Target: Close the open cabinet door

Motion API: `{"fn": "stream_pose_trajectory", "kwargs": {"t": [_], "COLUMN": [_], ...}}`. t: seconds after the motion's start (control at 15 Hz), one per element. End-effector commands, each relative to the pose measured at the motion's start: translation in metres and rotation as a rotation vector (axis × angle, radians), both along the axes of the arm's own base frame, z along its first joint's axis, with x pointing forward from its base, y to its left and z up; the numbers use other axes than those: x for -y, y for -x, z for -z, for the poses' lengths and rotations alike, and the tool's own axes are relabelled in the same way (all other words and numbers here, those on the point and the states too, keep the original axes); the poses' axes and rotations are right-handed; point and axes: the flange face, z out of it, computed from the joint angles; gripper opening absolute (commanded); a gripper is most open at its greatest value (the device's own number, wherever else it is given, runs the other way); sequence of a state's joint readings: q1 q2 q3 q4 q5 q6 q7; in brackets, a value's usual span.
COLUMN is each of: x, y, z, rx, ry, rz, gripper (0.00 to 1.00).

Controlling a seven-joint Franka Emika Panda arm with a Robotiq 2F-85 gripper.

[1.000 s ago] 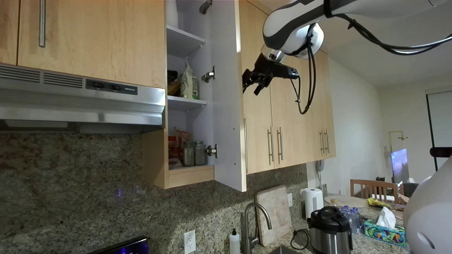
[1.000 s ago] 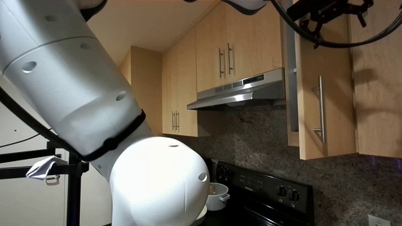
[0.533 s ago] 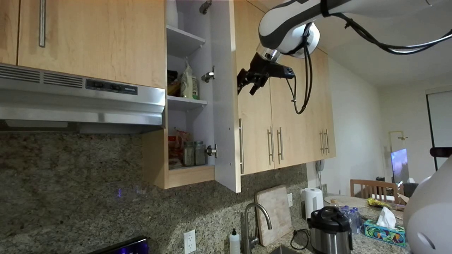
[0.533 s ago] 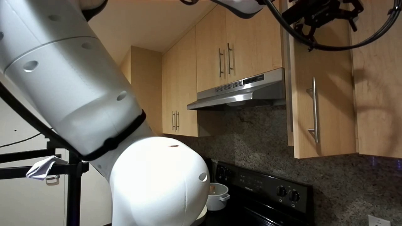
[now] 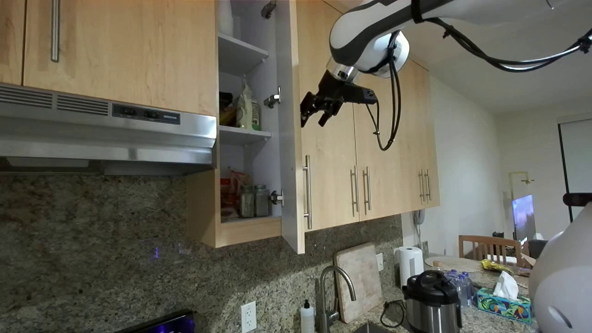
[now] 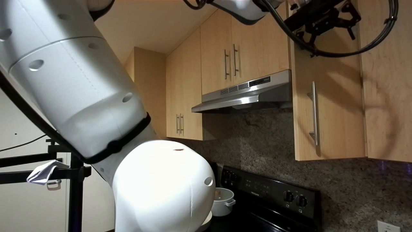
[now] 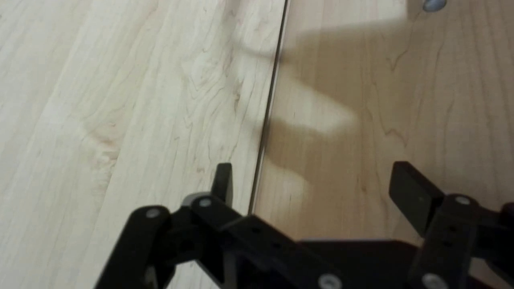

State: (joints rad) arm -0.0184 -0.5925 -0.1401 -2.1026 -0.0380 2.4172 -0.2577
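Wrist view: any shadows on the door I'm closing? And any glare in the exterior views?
In the wrist view, soft-edged shadows fall across the cabinet door; in an exterior view, the rounded white arm joint is washed out; in both exterior views, small purplish glints show on the stone backsplash.

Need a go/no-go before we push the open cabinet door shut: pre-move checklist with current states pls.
1. Cabinet door shut: not ok. It stands ajar, its inner face showing in an exterior view.
2. Fingers empty: ok. They stand apart, nothing gripped, in the wrist view.
3. Fingers on the door's outer side: ok in both exterior views.
4. Fingers touching the door: cannot tell. No view shows the contact clearly.
5. Bar handle clear of the fingers: ok. It sits lower than they do in both exterior views.
6. Jars and bag out of the door's way: ok as far as visible. They look to be inside the opening.
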Motion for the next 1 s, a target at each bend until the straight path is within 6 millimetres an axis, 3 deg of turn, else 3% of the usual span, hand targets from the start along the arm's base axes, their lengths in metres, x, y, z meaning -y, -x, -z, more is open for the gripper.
{"fn": "stream_pose_trajectory", "kwargs": {"t": [0.0,0.93], "x": [-0.02,-0.066], "y": [-0.014,-0.056], "z": [-0.004,-0.01], "rx": [0.012,-0.018], "ry": [-0.006,0.057], "rz": [-0.021,-0.091], "gripper": [1.0,1.0]}}
